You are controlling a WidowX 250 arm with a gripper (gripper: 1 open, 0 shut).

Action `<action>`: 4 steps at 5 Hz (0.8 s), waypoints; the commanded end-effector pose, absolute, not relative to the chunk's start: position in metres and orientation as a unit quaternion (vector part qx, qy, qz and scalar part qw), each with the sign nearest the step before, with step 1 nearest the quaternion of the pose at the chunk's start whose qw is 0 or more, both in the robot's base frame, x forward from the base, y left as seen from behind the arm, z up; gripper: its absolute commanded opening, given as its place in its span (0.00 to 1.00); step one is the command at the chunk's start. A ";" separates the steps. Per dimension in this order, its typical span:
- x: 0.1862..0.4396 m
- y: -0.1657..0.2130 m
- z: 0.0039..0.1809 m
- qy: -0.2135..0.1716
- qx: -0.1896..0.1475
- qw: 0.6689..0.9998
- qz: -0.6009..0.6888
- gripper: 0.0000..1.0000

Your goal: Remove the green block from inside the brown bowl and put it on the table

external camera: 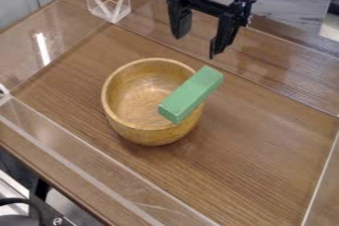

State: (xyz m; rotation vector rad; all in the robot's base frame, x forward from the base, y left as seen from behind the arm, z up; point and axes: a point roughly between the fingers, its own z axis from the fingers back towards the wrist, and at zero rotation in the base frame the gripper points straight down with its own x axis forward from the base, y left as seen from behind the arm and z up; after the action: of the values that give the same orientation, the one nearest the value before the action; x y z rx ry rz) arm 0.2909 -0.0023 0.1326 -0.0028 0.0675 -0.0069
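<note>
Green block [192, 95] is what I'm watching, and right now it lies on top of the brown bowl's rim, across the right side, with neither end down inside the hollow. Nothing is touching it.

From my seat I see the gripper [207, 29] hanging above and behind the bowl, near the top of the view, pointing straight down at the table [272, 161]. Its dark fingers are spread wide apart and hold nothing; there is clear air between them. The right-hand finger reaches lower in the picture than the left one, though I can't say whether that is the wrist's turn or just the camera angle. The gripper is well clear of both the bowl and the block.

I see the bowl standing upright near the middle of the tabletop, light wood with visible grain and a thick rim. I make out nothing in its hollow. Clear acrylic walls [106, 2] run along the table's edges, and the dark wood-grain surface around the bowl is bare as far as I can see.
</note>
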 end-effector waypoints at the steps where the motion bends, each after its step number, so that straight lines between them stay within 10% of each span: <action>1: 0.285 0.002 0.121 0.034 -0.003 0.999 -0.006 1.00; 4: 0.242 0.016 0.058 0.012 -0.002 0.999 -0.048 1.00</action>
State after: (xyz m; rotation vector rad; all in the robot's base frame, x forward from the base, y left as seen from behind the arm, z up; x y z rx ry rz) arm 0.2347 0.0153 0.0499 -0.0086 0.0654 -0.0911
